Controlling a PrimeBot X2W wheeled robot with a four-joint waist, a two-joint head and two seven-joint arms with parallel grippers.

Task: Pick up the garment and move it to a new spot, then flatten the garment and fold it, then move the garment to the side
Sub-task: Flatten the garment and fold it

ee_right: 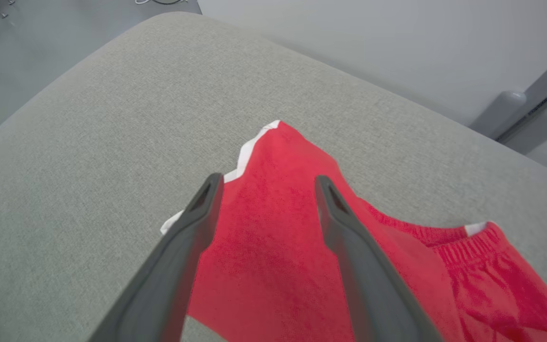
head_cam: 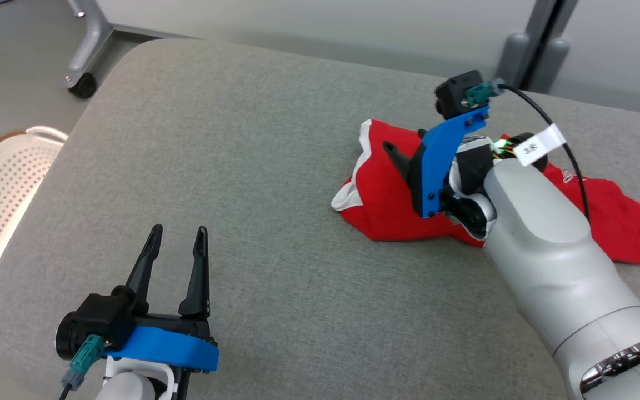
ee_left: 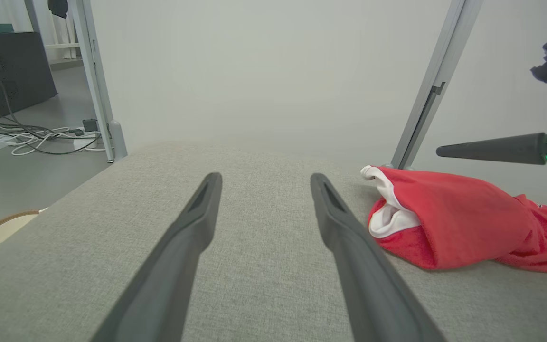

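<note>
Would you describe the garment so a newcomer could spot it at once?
A grey cushioned surface spans the head view. On its right half lies the garment: crumpled red cloth with white trim. Its bright red sets it apart from the grey around it.

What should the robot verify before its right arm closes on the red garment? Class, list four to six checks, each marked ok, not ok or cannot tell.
1. Fingers of the right gripper open: ok.
2. Those fingers over the red garment: ok, red cloth shows between them.
3. Fingertips touching the cloth: cannot tell.
4. The left gripper open and apart from the garment: ok, above bare grey cushion.
5. Garment lying flat: not ok, crumpled.
6. Bare cushion for a new spot: ok, to the garment's left.
</note>
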